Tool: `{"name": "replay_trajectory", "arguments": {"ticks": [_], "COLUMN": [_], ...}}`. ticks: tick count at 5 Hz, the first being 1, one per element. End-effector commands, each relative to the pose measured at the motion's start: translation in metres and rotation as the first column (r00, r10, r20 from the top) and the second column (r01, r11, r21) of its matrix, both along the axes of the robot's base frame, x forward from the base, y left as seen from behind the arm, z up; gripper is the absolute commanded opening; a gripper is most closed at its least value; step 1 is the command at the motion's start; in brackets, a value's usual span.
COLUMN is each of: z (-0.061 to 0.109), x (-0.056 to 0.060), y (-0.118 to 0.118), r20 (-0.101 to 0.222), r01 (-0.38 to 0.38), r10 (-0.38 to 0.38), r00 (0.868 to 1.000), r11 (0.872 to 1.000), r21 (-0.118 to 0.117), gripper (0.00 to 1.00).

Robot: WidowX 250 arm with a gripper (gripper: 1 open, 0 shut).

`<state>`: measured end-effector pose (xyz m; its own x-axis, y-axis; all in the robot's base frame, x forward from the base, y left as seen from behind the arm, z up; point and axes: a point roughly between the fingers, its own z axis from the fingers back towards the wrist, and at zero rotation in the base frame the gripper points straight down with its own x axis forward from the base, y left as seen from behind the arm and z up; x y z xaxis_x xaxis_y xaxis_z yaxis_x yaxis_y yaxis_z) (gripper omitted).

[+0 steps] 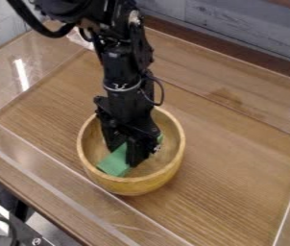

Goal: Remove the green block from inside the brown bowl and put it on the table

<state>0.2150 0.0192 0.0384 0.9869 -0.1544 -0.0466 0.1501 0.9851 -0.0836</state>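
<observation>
A round light-brown wooden bowl, the brown bowl [163, 171], sits on the wood-grain table [237, 125] near its front edge. The green block [113, 161] lies tilted inside the bowl, its lower end showing at the left. My black gripper [131, 147] reaches straight down into the bowl, its fingers drawn together on the upper part of the block. The arm hides the block's middle.
Low clear acrylic walls [33, 163] edge the tabletop at the front and left. Open wood surface stretches right of the bowl and behind it. A grey plank wall [237, 24] runs along the back.
</observation>
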Motion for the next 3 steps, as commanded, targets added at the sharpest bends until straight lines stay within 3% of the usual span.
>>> {"name": "replay_trajectory", "arguments": {"ticks": [1,3], "z": [0.0132,0.0196], "x": [0.0049,0.0031], "y": [0.0007,-0.0004], "r20": [0.041,0.032], "r01": [-0.007,-0.013], "r10": [0.007,0.014], "r00": [0.999,0.999], "r11": [1.000,1.000], "r21": [-0.003,-0.019], "gripper": [0.00,0.00]}}
